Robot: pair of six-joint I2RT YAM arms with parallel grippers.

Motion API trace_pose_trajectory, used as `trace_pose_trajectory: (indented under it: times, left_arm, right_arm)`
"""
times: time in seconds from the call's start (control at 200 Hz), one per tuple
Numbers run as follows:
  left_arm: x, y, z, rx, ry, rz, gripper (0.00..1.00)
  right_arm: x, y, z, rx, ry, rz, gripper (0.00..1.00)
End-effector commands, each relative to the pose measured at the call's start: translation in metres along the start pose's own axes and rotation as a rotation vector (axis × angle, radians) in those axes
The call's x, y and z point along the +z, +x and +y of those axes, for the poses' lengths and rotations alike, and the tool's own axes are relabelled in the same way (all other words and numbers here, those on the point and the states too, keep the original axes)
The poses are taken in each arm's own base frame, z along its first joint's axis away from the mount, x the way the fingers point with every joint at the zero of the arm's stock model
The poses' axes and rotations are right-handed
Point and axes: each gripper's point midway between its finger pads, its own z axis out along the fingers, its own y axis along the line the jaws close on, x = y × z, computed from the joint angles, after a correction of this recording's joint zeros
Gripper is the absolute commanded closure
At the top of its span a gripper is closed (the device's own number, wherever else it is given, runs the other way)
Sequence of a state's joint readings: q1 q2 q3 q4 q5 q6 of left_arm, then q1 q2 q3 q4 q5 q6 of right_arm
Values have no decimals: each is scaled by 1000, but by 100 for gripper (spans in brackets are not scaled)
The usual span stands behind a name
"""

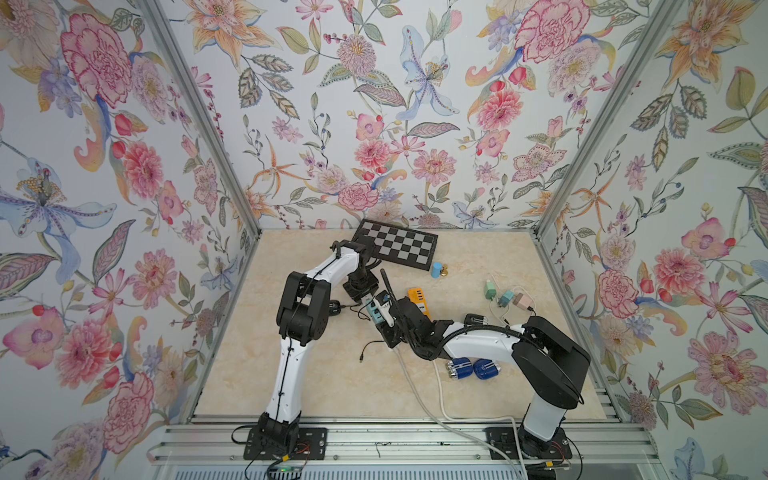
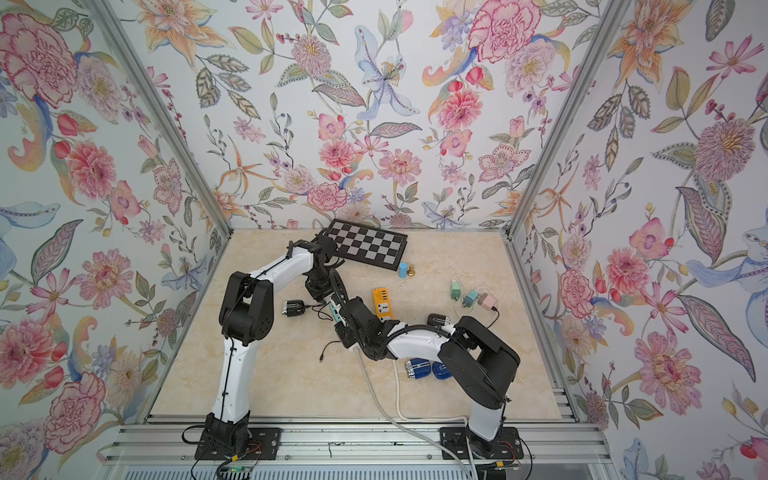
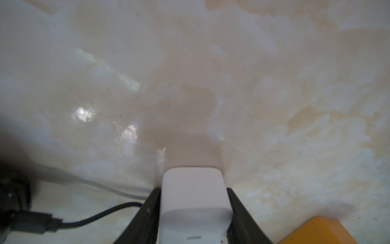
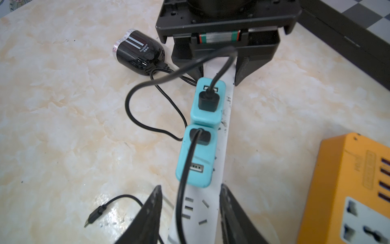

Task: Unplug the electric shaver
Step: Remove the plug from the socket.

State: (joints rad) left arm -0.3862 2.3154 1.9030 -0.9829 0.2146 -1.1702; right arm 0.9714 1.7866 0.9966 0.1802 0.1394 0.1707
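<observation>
Power strip point(image 4: 202, 211) is clamped on the bench point(image 4: 63, 126) at one end — by left claw point(image 4: 219, 79); right claw point(image 4: 191, 187) straddles the other end; shaver point(image 4: 139, 52) is laid nearby, cable point(image 4: 128, 105) attached.

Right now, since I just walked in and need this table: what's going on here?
Both arms are at the white strip. The left gripper is shut on one end. The right gripper straddles the other end, but whether it grips is unclear. Two teal adapters sit in the strip, each with a black cable plugged in. The black shaver lies beside the strip with its cable attached, not yet unplugged.
</observation>
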Motion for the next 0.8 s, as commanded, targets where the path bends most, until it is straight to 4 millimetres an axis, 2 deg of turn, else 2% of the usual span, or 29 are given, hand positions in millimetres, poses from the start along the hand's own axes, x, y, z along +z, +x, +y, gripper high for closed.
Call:
trace_pose_trajectory:
  times: [0.0, 0.125, 0.375, 0.44, 0.565, 0.665, 0.796]
  left_arm:
    - [14, 6, 10, -15, -61, 10, 56]
    - [11, 5, 6, -11, -59, 4, 60]
    - [13, 5, 1, 18, -73, 11, 62]
    - [11, 4, -1, 30, -83, 8, 66]
    - [10, 4, -4, 49, -100, 4, 67]
    - [12, 6, -5, 60, -99, 17, 75]
    - [16, 9, -5, 64, -103, 33, 80]
  right_arm:
    - [7, -12, 2, -8, 8, -24, 54]
    - [12, -10, 5, -18, 12, -28, 54]
    - [19, -6, 5, -47, 33, -23, 61]
    - [19, -5, 5, -53, 37, -25, 61]
    - [18, -9, 9, -87, 43, -60, 67]
    - [19, -15, 10, -95, 55, -88, 72]
    - [22, -18, 15, -92, 44, -95, 78]
